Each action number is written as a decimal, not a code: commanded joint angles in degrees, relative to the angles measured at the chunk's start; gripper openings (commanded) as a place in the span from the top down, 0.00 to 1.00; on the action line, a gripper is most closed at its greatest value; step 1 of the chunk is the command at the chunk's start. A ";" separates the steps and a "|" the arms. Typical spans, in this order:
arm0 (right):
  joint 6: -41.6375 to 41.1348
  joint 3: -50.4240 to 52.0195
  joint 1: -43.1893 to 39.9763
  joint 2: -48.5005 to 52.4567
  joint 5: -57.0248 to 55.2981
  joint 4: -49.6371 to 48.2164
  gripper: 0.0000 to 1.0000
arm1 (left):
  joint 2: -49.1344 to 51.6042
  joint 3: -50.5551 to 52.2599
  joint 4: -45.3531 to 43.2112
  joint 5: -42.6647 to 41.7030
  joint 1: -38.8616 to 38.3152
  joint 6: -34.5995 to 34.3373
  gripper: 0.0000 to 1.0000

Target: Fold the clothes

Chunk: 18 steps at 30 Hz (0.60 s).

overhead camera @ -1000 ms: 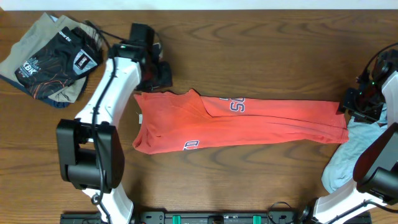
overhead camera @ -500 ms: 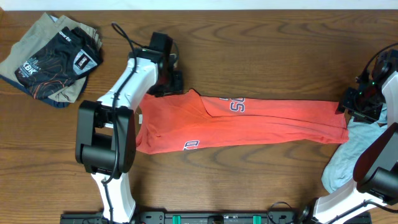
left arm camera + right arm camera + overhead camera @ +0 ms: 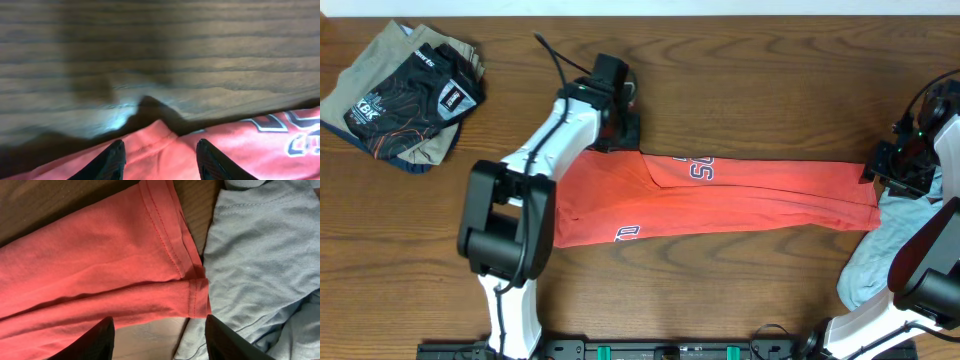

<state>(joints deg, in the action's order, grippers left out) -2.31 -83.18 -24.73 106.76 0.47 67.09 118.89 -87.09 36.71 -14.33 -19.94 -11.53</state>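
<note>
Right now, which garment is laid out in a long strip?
The coral-red T-shirt with grey-white lettering, stretched across the middle of the wooden table. The pale blue-grey garment is crumpled at its right end; the dark printed clothes are bunched at far left.

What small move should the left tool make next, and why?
Probably lower the left tool and close it on the coral-red fabric T-shirt: its fingers stand open over the shirt's peaked upper edge, holding nothing, and the shirt lies as a flat strip.

Open tabletop (image 3: 770, 90) beyond T-shirt (image 3: 750, 195)
</note>
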 commanded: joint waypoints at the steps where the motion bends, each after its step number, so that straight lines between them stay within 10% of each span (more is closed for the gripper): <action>1: 0.28 0.15 -0.37 0.20 0.42 0.17 0.43 | 3.28 -0.13 -1.16 1.49 -0.13 1.16 0.52; 7: 0.28 0.15 -0.39 0.20 0.42 0.20 0.44 | 3.56 -0.13 -3.67 1.51 -0.13 1.16 0.58; 13: 0.28 0.15 -0.39 0.20 0.42 0.22 0.44 | 3.13 -0.13 -3.21 1.51 -0.13 1.16 0.93; 18: 0.28 0.15 -0.39 0.20 0.39 0.24 0.44 | 0.37 -0.94 -2.49 1.49 -0.13 1.07 0.94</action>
<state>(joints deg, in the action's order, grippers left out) -2.31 -83.18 -24.73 106.76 0.47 67.26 122.48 -87.07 33.56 -13.32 -20.29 -10.55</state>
